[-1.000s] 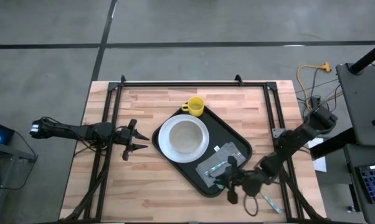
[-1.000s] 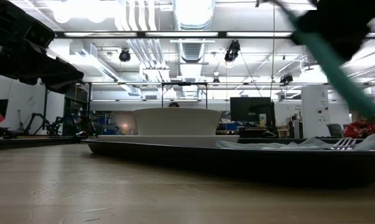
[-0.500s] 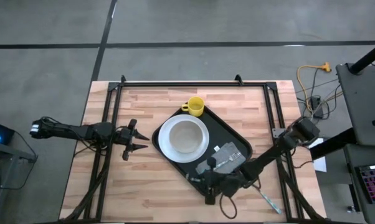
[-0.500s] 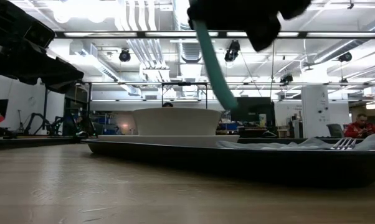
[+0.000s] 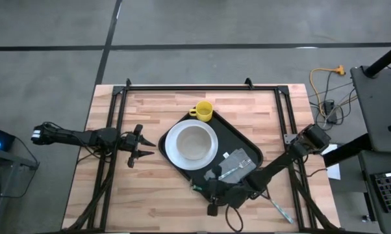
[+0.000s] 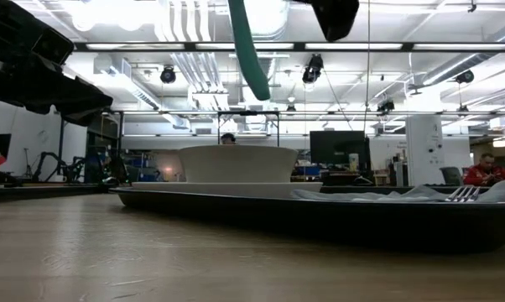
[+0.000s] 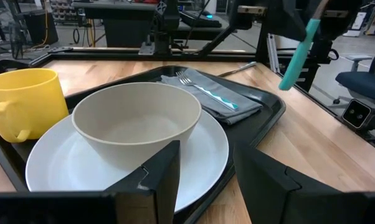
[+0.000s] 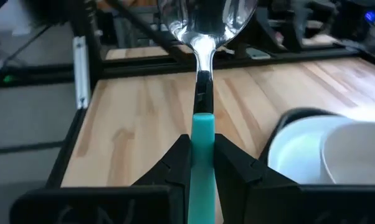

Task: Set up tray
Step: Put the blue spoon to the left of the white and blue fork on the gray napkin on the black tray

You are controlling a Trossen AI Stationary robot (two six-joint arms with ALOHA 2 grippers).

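The black tray (image 5: 242,140) lies slantwise at mid-table. On it stand a white plate (image 5: 173,151) carrying a cream bowl (image 5: 193,140), a yellow mug (image 5: 204,111) at its far corner, and a grey napkin (image 5: 238,156) with a fork (image 7: 203,92). My right gripper (image 5: 212,194) hovers over the tray's near corner, shut on a spoon (image 8: 204,37) with a teal handle. My left gripper (image 5: 138,145) waits open left of the tray, level with the plate (image 7: 200,149). My right gripper pinches the spoon's teal handle (image 8: 203,127) between its two fingers (image 8: 175,163), which lie along the handle. The metal bowl end (image 8: 206,15) sticks out past the fingertips toward the table's left. The spoon is lifted clear with its bowl end up.
Another teal-handled utensil (image 5: 278,210) lies on the wood near the table's near right corner. Black frame rails (image 5: 186,87) run along the far edge and both sides. Bare wood lies left of the tray and along the near edge.
My right gripper has carried the spoon toward the table's left, along the tray's near edge, from beside the napkin to the tray's near corner. In the low view the teal handle has swept from right to left and risen. Everything on the tray has kept still.
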